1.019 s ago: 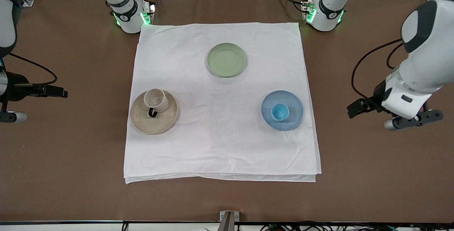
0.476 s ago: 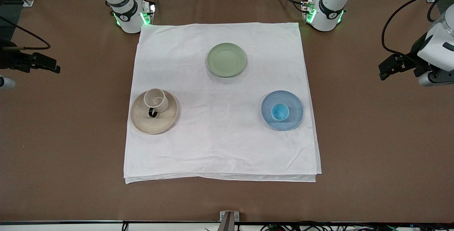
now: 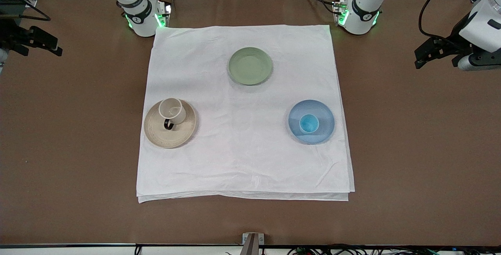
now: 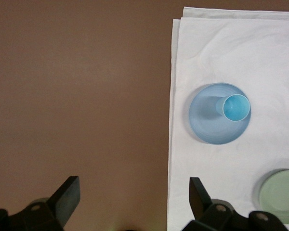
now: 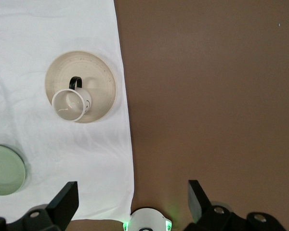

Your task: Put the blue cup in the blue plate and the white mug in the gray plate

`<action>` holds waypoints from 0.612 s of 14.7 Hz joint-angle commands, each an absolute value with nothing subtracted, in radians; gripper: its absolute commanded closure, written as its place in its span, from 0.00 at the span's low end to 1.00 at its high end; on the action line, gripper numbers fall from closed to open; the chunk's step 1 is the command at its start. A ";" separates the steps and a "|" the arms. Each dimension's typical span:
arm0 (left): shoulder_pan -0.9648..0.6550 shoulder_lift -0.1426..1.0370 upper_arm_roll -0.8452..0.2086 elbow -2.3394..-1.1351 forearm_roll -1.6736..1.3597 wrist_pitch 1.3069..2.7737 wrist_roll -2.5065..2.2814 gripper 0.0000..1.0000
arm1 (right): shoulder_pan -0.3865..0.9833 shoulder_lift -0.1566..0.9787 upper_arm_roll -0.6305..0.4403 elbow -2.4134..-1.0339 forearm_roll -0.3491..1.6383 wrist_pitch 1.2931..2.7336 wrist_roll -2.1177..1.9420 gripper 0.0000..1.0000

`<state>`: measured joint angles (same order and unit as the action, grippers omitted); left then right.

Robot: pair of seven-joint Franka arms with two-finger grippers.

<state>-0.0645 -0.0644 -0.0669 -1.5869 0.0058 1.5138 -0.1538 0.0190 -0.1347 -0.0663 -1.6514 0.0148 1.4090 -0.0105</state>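
Pale blue against white cloth, the blue plate (image 3: 311, 122) lies on the white tablecloth (image 3: 242, 161) toward the left arm's end of the table (image 3: 70, 176), and the blue cup (image 3: 309, 123) stands upright on it, roughly at the plate's middle, its brighter blue inside open to the camera. Toward the right arm's end of the cloth lies the gray plate (image 3: 170, 123), a beige-tan disc with faint rings near its rim, close to the cloth's edge. The white mug (image 3: 172, 111) stands upright on this plate, set off-centre toward the rim that is farther from the front camera, with its thin dark loop handle (image 3: 168, 124) pointing toward the plate's middle. A sage-green plate (image 3: 250, 66) sits bare on the cloth, farther from the front camera than both other plates and between them. The left claw (image 4: 134, 197) hangs in the air over bare brown table off the cloth's edge at the left arm's end, its two dark fingers (image 4: 67, 197) spread wide with nothing between them. The right claw (image 5: 134, 198) hangs likewise over bare table at the right arm's end, fingers (image 5: 65, 199) spread apart and holding nothing. Both claws are well apart from the plates.
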 commanded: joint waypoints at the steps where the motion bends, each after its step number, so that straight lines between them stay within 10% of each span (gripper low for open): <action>1: -0.063 -0.094 -0.061 -1.618 -0.032 1.508 -0.126 0.00 | 0.018 -0.160 -0.057 -1.687 0.003 1.424 0.011 0.00; 9: -0.046 -0.103 -0.057 -1.615 -0.023 1.494 -0.034 0.00 | 0.017 -0.156 -0.058 -1.684 0.006 1.446 -0.009 0.00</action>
